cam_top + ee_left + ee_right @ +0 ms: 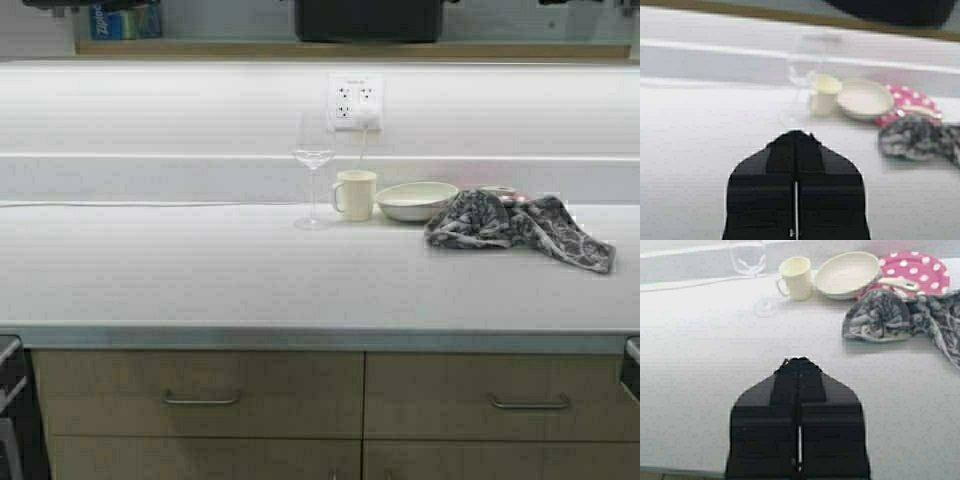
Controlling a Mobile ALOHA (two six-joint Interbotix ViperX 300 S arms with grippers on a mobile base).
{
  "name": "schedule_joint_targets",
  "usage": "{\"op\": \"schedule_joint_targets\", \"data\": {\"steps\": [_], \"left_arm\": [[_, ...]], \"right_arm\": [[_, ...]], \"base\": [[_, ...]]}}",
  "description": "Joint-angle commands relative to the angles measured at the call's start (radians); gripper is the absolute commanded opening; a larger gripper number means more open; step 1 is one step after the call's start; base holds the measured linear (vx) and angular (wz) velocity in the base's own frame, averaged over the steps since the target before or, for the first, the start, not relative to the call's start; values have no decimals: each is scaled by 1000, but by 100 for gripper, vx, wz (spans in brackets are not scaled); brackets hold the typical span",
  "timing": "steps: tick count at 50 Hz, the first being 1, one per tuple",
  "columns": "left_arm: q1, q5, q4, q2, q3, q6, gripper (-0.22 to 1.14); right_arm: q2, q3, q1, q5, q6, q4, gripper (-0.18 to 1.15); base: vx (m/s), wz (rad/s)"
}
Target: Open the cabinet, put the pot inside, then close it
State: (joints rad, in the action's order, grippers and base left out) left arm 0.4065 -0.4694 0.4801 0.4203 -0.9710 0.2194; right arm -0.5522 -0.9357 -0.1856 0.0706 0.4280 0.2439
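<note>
Worktop: white worktop (200, 280) is stretching across the whole view ahead of me, with a white back wall behind it carrying a socket plate (355, 102).
Below: tan drawers (200, 395) with horizontal metal handles are sitting under the front edge.
Pot: black pot (368, 20) is showing only as a dark shape at the top edge, on the wooden shelf (350, 48) of the cabinet above the wall; its handles are out of view.
Cabinet doors: only the tops of the lower ones are showing, just below the drawers.
Glass: wine glass (313, 168) is standing upright just beside the cream mug (355, 194).
Pan: shallow cream frying pan is sitting near the mug, on its right.
Cloth: grey patterned cloth (515, 228) is lying crumpled beside the pan, partly covering a pink dotted plate (920, 270).
My left gripper (796, 137): hovering over bare worktop, fingers pressed together, holding nothing.
My right gripper (799, 362): hovering over bare worktop near the front edge, fingers likewise closed and holding nothing.
</note>
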Motion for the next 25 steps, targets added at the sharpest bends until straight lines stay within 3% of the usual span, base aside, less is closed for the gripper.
{"op": "schedule_joint_targets", "data": {"steps": [1, 18, 25], "left_arm": [[-11, 2, 0, 21, 9, 3, 4], [-43, 29, 0, 64, 11, 3, 4], [-123, 41, 2, 71, 15, 5, 4]], "right_arm": [[-17, 18, 3, -8, -5, 3, 8], [-44, 28, 11, -66, -51, 8, 8], [-57, 38, 28, -84, -49, 8, 8]], "base": [[-26, 6], [-22, -6], [-20, -11]]}}
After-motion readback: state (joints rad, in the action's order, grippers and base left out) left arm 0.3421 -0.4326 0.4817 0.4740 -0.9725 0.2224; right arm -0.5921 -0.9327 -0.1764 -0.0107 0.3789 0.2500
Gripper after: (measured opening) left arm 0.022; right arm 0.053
